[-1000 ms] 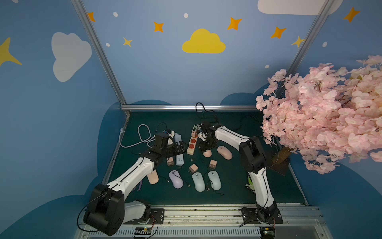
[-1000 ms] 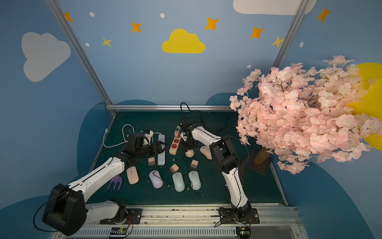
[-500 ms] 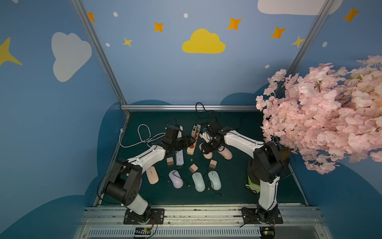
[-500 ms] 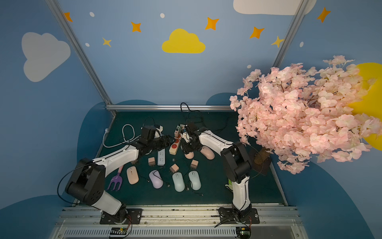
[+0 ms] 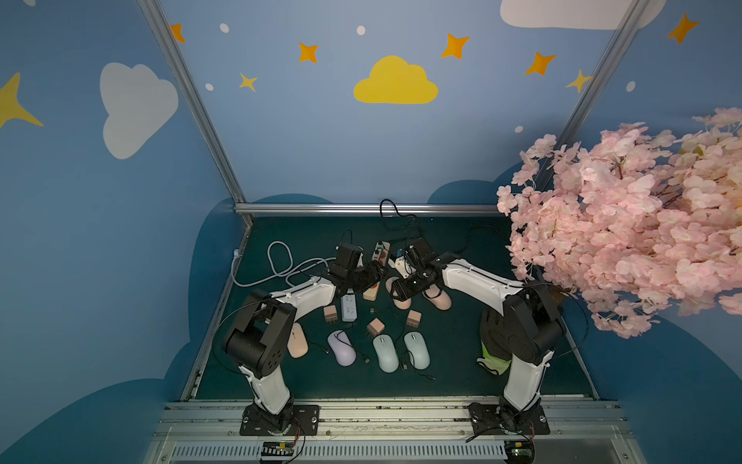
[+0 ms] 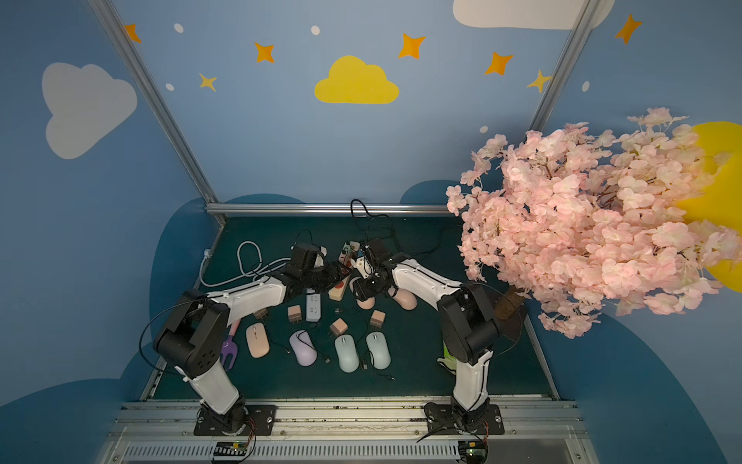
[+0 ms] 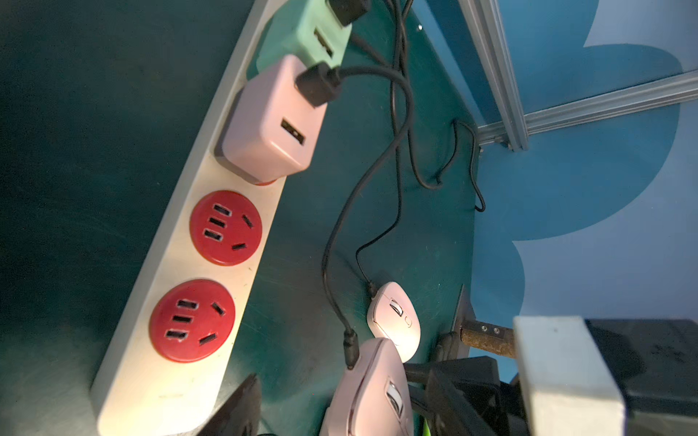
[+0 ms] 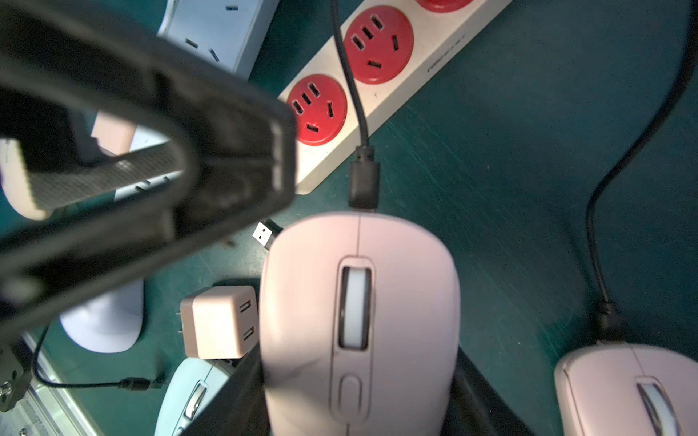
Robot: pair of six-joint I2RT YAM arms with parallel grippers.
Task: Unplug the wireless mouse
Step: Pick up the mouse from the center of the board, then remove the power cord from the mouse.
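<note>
Left pincer (image 5: pixel 379 273) has swung in to the cable plug (image 8: pixel 363 181), jaws apart; right pincer (image 5: pixel 403 287) clamps the pink mouse (image 8: pixel 359 302): unplugging looks next.

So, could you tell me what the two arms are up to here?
The right gripper has its jaws around a pink mouse. The mouse's black charging cable is plugged in at its nose and runs to a pink charger on the power strip. The left gripper sits close to the cable's plug, jaws apart and apparently empty, so nothing is unplugged yet.
</note>
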